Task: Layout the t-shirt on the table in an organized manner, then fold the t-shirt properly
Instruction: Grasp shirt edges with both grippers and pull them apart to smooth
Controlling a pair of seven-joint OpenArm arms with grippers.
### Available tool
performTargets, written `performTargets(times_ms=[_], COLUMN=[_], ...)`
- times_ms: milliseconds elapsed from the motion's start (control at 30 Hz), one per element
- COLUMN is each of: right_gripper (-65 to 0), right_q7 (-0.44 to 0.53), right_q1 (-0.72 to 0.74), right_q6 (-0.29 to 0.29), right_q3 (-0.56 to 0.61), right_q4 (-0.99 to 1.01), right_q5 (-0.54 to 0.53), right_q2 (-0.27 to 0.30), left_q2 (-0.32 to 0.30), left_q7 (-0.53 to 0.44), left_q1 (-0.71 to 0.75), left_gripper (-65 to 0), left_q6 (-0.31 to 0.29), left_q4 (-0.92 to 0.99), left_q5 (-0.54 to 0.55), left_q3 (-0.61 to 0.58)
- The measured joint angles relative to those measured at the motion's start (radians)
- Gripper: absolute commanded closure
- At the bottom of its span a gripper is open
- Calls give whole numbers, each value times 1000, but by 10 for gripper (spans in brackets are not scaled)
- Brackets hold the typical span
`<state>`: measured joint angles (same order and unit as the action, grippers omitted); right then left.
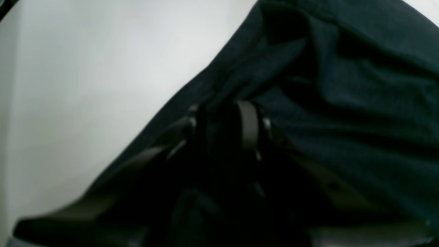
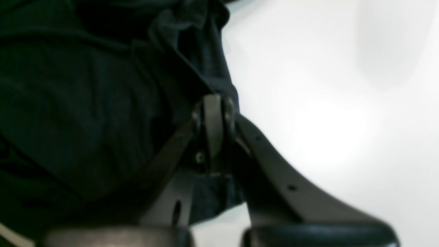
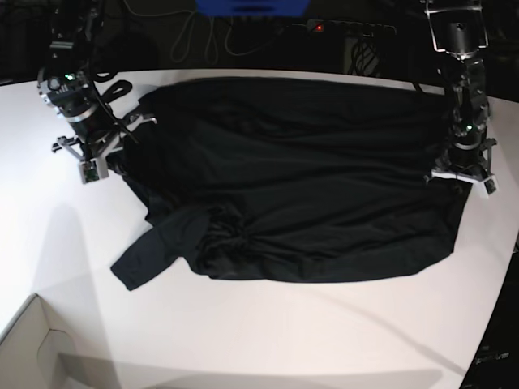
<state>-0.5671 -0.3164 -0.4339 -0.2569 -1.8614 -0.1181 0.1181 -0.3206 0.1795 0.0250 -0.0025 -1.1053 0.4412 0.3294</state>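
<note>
At the near corner of the base view a pale cardboard box (image 3: 36, 344) juts in over the white table (image 3: 268, 332). Beyond it the black t-shirt (image 3: 308, 186) lies spread but rumpled, one sleeve (image 3: 154, 251) pointing toward the near left and a bunched knot of folds beside it; its long axis runs left to right across the table. Farther back, the right gripper (image 3: 101, 158) sits at the shirt's left edge and the left gripper (image 3: 462, 172) at its right edge. Only the wrist views show the grips: the right gripper (image 2: 213, 113) has its jaws pressed together on a fold of fabric, and the left gripper (image 1: 226, 120) stands narrow, clamping a thicker gather of cloth.
</note>
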Motion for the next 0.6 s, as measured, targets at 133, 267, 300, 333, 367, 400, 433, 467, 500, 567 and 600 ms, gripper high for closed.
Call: performTargets(times_ms=[133,267,300,333,367,400,433,467,500,567,600], right_gripper=[0,0,0,0,0,0,0,0,0,-26,-46], right_q7=[0,-9,-8,-8,-10,-9,-10,-9,-9,-13,-13], right_q1=[-32,-56,-55,-53,-53,-53,-53,-59,-61,-65,-64], right_q6=[0,0,0,0,0,0,0,0,0,0,0], right_q3=[-1,-2,-2,-2,-2,-2,-2,-2,-2,-2,-2], right_q4=[-29,-36,-36,-36,-36,-36,-36,-36,-37,-37,-37], right_q5=[0,2,1,0,1,1,2,2,1,2,2], right_q2=[0,0,0,0,0,0,1,1,1,0,1], left_q2=[10,2,4,8,11,10,10,10,8,8,8], left_q7=[113,127,134,135,134,135,134,134,134,135,136], left_q1=[-12,-11,-11,-12,-13,-14,-14,-13,-12,-11,-10], left_gripper=[-147,-147,-148,-148,-148,-148,-148,-148,-148,-148,-149], left_q6=[-5,3,2,2,-1,-1,-1,0,-1,0,0], left_q4=[-53,-56,-60,-69,-80,-91,-107,-126,-141,-172,-191], left_q5=[4,-4,-3,-3,-1,0,0,-1,-1,-1,0], left_q3=[79,121,121,120,119,119,120,120,120,120,120])
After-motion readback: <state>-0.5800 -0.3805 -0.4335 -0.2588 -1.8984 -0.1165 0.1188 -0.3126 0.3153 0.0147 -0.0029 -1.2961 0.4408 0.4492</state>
